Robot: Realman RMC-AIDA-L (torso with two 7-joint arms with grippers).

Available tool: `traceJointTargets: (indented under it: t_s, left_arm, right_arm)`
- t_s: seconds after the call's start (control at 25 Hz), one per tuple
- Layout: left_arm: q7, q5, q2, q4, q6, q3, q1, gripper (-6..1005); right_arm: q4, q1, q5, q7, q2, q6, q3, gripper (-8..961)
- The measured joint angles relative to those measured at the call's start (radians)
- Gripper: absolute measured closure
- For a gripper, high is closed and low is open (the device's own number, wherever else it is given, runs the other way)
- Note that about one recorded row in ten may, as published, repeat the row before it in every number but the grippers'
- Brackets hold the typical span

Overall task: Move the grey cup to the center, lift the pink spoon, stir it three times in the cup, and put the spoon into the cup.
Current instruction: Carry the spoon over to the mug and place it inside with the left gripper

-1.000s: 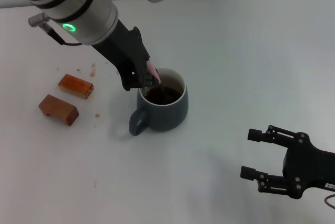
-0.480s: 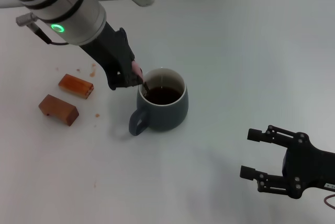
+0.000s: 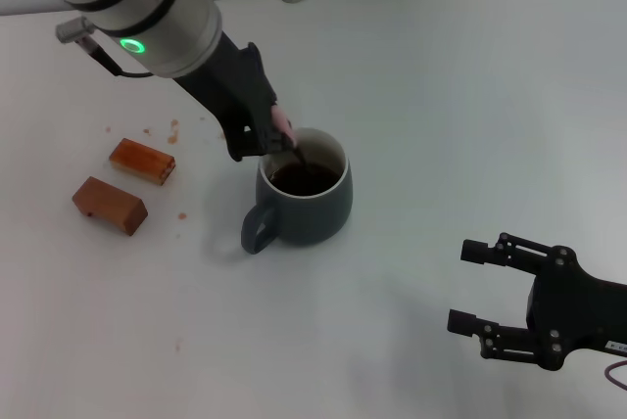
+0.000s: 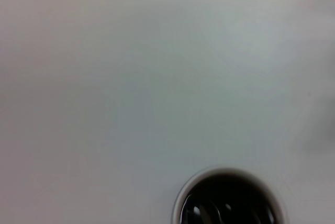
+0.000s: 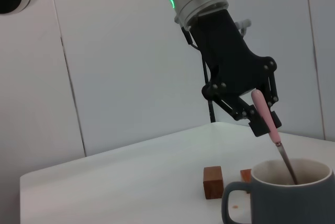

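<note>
- The left gripper (image 3: 272, 140) is pinched on the pink handle of the spoon (image 3: 285, 130), just above the far-left rim of the cup (image 3: 304, 202); the right-wrist view shows the spoon (image 5: 268, 119) tilted, with its stem running down past the rim into the dark liquid.
- The cup stands near the middle of the table (image 3: 470, 116), handle turned toward the robot, so the step in hand looks like stirring.
- To stir well, sweep the bowl in small circles inside the cup (image 5: 285, 192), keeping the stem off the rim so the cup neither slides nor tips.
- Keep the bowl submerged and move slowly; the liquid could slop over.
- Hold the tilt steady, since the slim handle could pivot in the grip.
- The right gripper (image 3: 490, 292) rests spread wide near the table's front right, well apart.
- Two blocks (image 3: 125, 179) lie left of the cup.
</note>
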Motion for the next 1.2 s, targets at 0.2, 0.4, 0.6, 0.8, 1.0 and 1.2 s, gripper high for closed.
traceJointTargets:
  t_s: [0.2,0.4,0.6,0.8,1.0,1.2]
  left_arm:
    - [-0.002,-0.029,0.0,0.0,0.009,0.022,0.007,874]
    - [-0.005,-0.005,0.001,0.0,0.022,0.036,0.023,875]
    - [-0.005,0.027,0.003,0.001,0.013,0.026,0.025,874]
    - [-0.003,0.031,0.001,-0.019,-0.031,0.032,0.011,874]
    - [0.0,0.009,0.0,-0.043,-0.062,0.039,-0.007,874]
    - [0.005,-0.026,0.0,-0.033,-0.018,0.056,-0.005,875]
  right_arm:
    - [-0.001,0.002,-0.003,0.0,0.0,0.0,-0.002,158]
    - [-0.001,0.004,-0.004,0.0,0.0,0.0,-0.003,158]
    - [-0.004,0.007,-0.005,0.0,0.0,0.0,-0.003,158]
    - [-0.005,0.013,-0.006,0.0,-0.001,0.001,-0.003,158]
    - [-0.005,0.013,-0.007,0.0,-0.002,0.002,-0.003,158]
    - [-0.005,0.013,-0.008,0.0,-0.002,0.003,-0.003,158]
